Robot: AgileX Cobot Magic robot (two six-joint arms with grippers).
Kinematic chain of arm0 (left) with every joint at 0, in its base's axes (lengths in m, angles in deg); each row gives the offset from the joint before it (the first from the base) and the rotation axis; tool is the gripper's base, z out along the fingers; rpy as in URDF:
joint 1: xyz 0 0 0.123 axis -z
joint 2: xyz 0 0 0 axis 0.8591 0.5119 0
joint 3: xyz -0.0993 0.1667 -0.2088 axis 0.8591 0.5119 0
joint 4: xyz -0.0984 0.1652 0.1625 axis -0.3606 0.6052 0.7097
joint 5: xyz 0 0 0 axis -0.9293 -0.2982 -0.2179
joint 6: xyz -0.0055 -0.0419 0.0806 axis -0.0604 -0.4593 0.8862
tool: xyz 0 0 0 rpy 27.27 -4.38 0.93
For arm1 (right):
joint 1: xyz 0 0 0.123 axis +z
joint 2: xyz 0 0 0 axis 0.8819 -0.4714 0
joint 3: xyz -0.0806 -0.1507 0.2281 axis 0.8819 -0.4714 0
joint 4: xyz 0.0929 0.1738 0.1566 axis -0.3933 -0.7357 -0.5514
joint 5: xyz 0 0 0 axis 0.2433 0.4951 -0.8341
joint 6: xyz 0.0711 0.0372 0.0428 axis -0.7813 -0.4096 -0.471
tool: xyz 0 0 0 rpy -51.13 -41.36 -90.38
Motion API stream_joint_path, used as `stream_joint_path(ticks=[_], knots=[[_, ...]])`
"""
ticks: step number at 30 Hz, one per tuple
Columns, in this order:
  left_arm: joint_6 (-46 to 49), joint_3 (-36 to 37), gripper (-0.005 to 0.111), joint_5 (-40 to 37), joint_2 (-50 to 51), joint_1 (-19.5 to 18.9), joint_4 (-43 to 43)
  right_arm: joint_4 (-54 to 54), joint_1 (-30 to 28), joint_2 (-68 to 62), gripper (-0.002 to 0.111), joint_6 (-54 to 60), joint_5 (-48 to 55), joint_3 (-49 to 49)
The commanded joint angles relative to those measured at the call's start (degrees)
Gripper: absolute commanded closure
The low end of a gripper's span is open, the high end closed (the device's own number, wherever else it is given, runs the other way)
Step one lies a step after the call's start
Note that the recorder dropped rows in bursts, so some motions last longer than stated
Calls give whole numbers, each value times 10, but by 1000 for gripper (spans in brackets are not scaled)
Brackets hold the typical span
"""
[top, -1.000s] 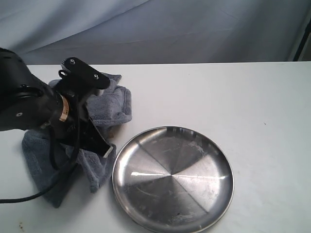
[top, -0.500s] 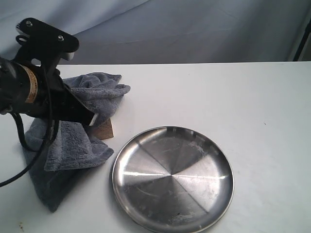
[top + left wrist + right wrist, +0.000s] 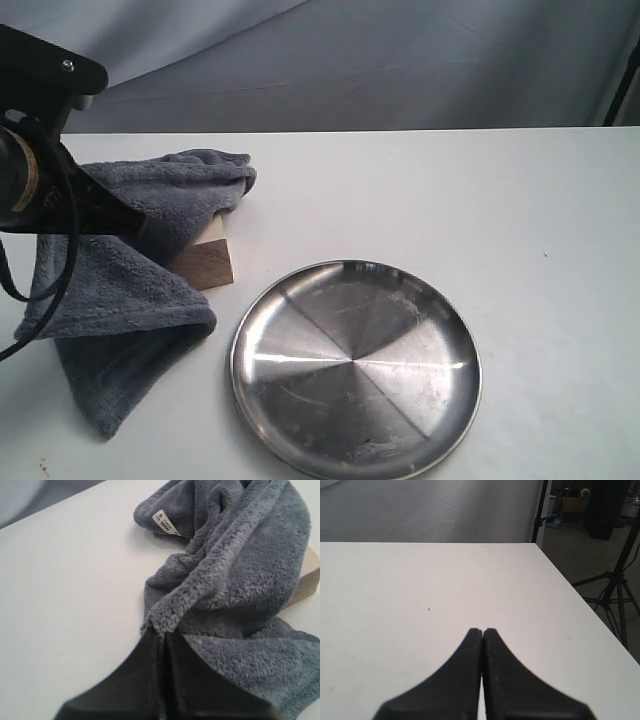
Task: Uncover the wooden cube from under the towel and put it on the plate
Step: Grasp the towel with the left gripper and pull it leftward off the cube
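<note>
The blue-grey towel (image 3: 130, 290) hangs lifted at the left of the exterior view, pinched by my left gripper (image 3: 140, 228), which is shut on a fold of it (image 3: 162, 630). Its white tag (image 3: 166, 523) shows in the left wrist view. The wooden cube (image 3: 207, 262) is partly uncovered, its front face and one top corner showing beside the towel; a pale edge of the cube (image 3: 307, 580) peeks out in the left wrist view. The steel plate (image 3: 356, 366) lies right of the cube. My right gripper (image 3: 482, 631) is shut on nothing over bare table, outside the exterior view.
The white table (image 3: 500, 200) stretches right and back from the plate. Its edge (image 3: 555, 570) drops off to a floor with a tripod stand (image 3: 615, 580). A grey cloth backdrop (image 3: 350, 60) hangs behind.
My left gripper has risen and pulled back to the left with the towel, dragging it off the cube, which was mostly hidden earlier and now shows its front face.
</note>
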Motion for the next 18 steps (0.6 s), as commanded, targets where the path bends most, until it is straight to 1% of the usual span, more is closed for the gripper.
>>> stream_joint_path(ticks=[1,2,5,11,13,18], knots=[[-24,0,107,-24,-3,-11,20,0,0,2,108,0,0,-2],[-23,0,107,-25,-3,-20,14,0,0,2,108,0,0,-2],[-17,0,107,-26,-3,-66,-12,0,0,2,108,0,0,-2],[36,0,107,-26,-3,-169,-30,0,0,2,108,0,0,-2],[47,0,107,-26,-3,-196,-46,0,0,2,108,0,0,-2],[89,0,107,2,-3,-260,-97,0,0,2,108,0,0,-2]])
